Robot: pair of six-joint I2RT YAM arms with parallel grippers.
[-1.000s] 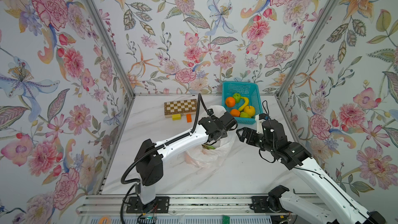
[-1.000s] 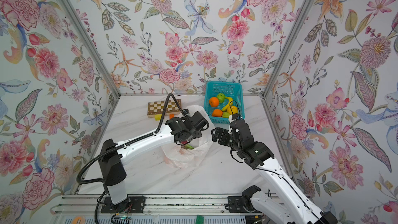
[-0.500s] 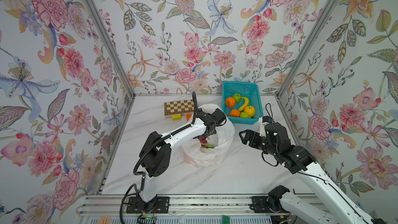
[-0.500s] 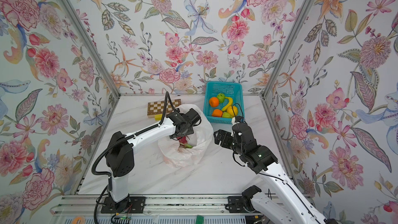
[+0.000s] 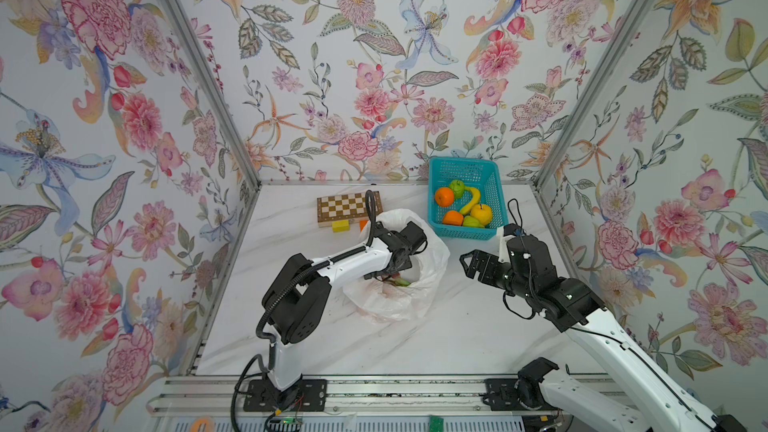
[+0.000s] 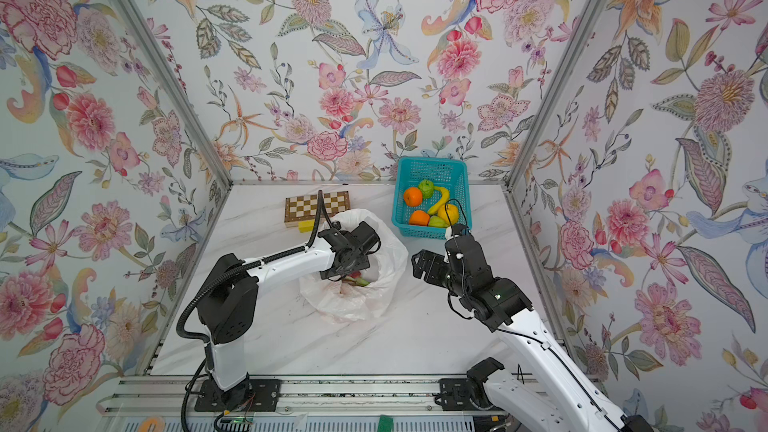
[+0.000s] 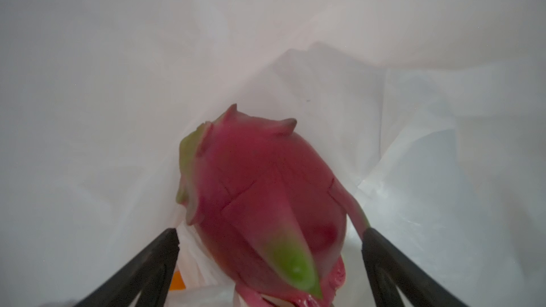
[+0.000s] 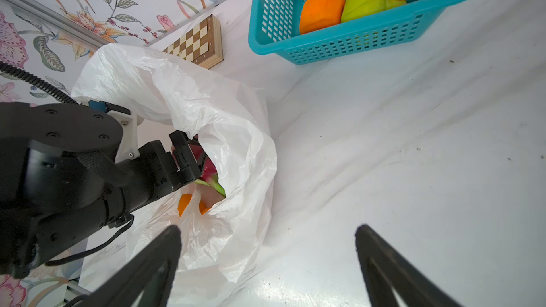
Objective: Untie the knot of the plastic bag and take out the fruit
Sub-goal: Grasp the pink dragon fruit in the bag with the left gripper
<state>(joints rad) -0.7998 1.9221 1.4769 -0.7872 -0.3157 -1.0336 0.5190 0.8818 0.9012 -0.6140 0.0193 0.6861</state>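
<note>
Straddling the dragon fruit (image 7: pixel 260 178) at lower centre of the left wrist view, left gripper (image 7: pixel 270 231), jaws apart, may pinch loose plastic bag (image 7: pixel 118 84) film when closing; right gripper (image 8: pixel 267 228) hangs spread, empty.

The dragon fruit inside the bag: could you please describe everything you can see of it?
The dragon fruit is oval and magenta-skinned, with pointed green-tipped scales, and looks smooth and slightly glossy. It lies low inside the plastic bag, resting on the white film. The left gripper straddles it with jaws open; one scale tip seems to reach a finger.
</note>
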